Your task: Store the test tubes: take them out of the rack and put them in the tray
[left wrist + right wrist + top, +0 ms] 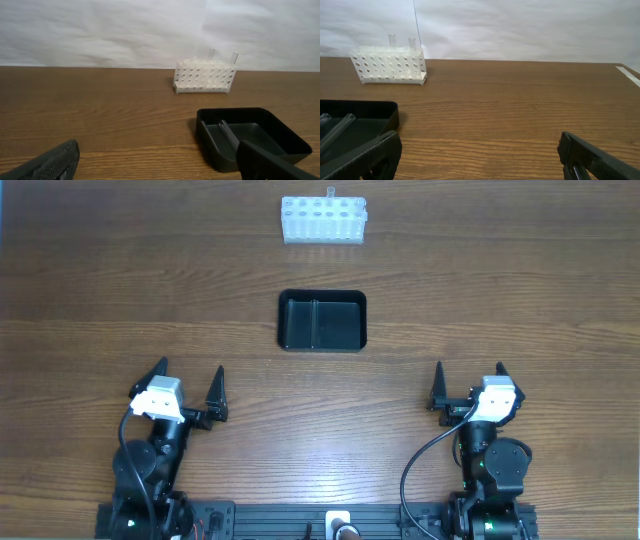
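Nearest the arm bases, the left claw sits low over the table with its two dark fingers spread wide and nothing between them. Across from it the right claw rests at about the same depth, also wide open and holding nothing; its fingers frame bare wood in the right wrist view. Both claws are well apart from each other and point up the table toward the task's things. Farther out, roughly midway between the two arms, lies the black tray, a shallow rectangular box sitting flat on the wood. Clear test tubes in the tray lie on their sides along its floor, running front to back; at least two show in the right wrist view, though the exact count is hard to tell. Beyond the tray, with a strip of bare table between them, stands the white rack, its long side facing the arms and its face dotted with round holes. Two upright tubes stand in the rack, their open tops rising above its upper edge. Behind the rack the table ends at a white backdrop.
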You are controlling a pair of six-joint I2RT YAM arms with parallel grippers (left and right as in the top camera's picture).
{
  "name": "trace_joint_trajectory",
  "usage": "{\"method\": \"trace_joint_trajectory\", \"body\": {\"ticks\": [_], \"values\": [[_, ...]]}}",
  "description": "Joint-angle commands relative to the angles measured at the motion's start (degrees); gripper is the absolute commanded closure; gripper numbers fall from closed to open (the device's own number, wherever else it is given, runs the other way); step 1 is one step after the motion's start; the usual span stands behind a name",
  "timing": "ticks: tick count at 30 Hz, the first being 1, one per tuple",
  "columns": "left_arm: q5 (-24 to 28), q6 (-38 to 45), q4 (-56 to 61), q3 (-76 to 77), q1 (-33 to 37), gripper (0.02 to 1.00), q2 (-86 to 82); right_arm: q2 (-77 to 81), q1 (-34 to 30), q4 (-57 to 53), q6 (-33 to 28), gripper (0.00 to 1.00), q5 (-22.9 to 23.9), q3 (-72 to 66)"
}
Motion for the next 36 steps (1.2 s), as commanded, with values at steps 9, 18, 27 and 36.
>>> {"method": "trace_joint_trajectory", "body": {"ticks": [9, 18, 27, 36], "values": [[0.72, 0.46, -0.20, -0.26, 0.31, 0.018, -0.57, -0.59, -0.22, 0.13, 0.02, 0.009, -0.09, -0.48], [0.72, 0.46, -0.20, -0.26, 0.31, 0.018, -0.57, 4.44, -0.28, 3.65, 1.44, 0.007, 2.73, 0.70], [0.72, 0.44, -0.20, -0.26, 0.31, 0.018, -0.57, 25.79, -0.26, 5.07, 9.49, 0.009, 2.01, 17.77], [0.72, 0.46, -0.20, -0.26, 0.31, 0.018, -0.57, 56.24, 3.93, 2.60, 10.82, 0.009, -6.27, 42.84]]}}
